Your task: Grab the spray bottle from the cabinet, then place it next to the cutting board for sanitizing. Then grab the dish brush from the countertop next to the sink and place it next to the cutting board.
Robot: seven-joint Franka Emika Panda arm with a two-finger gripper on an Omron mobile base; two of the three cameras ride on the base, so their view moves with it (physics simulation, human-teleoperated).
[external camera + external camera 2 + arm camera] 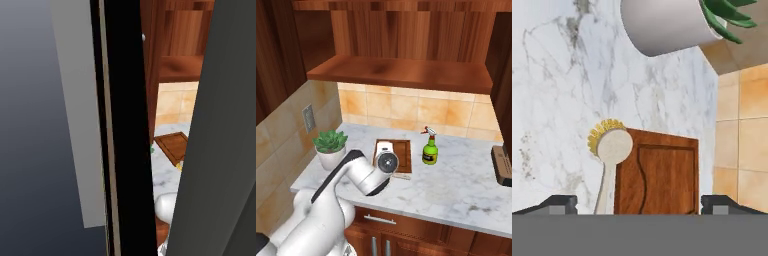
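Your jaws: spread wide, empty | dish brush (610,150) touching cutting board (662,175) edge | spray bottle (430,148) upright on desk (466,185) beside board

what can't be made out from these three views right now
- Cutting board: in the left base view, a dark panel hides its right part.
- Dish brush: in the hand view, its handle end is cut off at the bottom.
- Pincer: in the right base view, the arm's wrist hides it.
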